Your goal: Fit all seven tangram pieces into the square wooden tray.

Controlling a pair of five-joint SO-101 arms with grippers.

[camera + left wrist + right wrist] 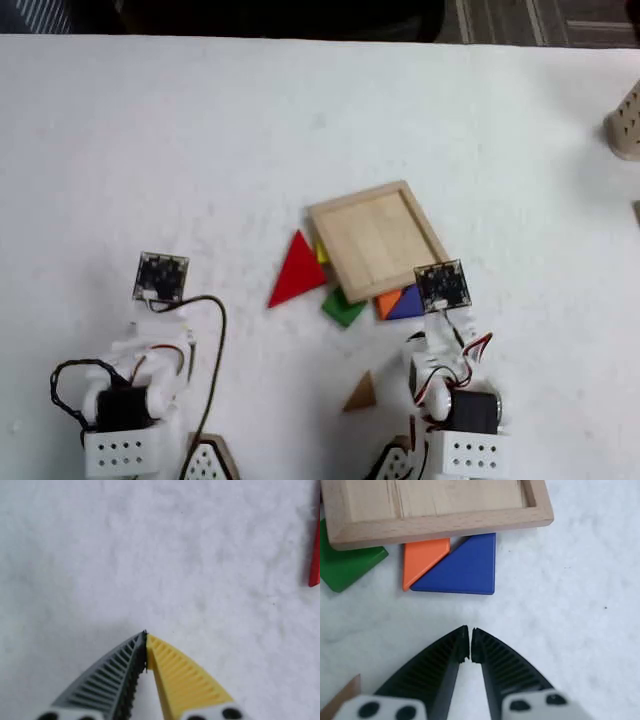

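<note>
the left hand (146, 636) hangs over bare white counter (300, 120) with its grey and yellow fingers pressed together at the tips, nothing in them. a red triangle (297, 270) lies off to its side, well apart. the right hand (470, 631) has its black fingers together too, empty. just ahead of it a blue triangle (462, 567) and an orange piece (422, 560) touch each other and poke out from under the edge of the wooden tray (445, 526). a green piece (345, 567) and a yellow one (321, 252) peek from under other edges. a tan triangle (362, 393) sits alone beside the right arm.
</note>
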